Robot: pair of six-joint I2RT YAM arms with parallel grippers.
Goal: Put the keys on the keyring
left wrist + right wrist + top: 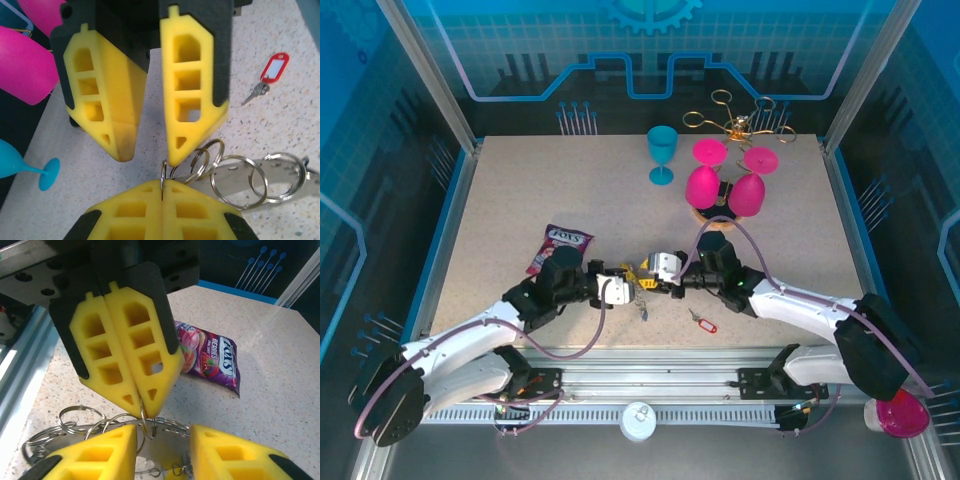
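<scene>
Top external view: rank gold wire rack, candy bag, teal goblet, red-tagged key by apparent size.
1. gold wire rack: widest span, though only thin wire.
2-3. candy bag and teal goblet: look about alike, so not ranked; an arm overlaps the bag's lower edge.
4. red-tagged key: clearly smallest.

The speckled table (520, 190) carries a candy bag (560, 248) left of centre, a red-tagged key (701, 321) near the front (lying flat), a teal goblet (662, 152) upright at the back, pink goblets (725, 185) just beside it, and a gold wire rack (740, 122) behind them.
</scene>
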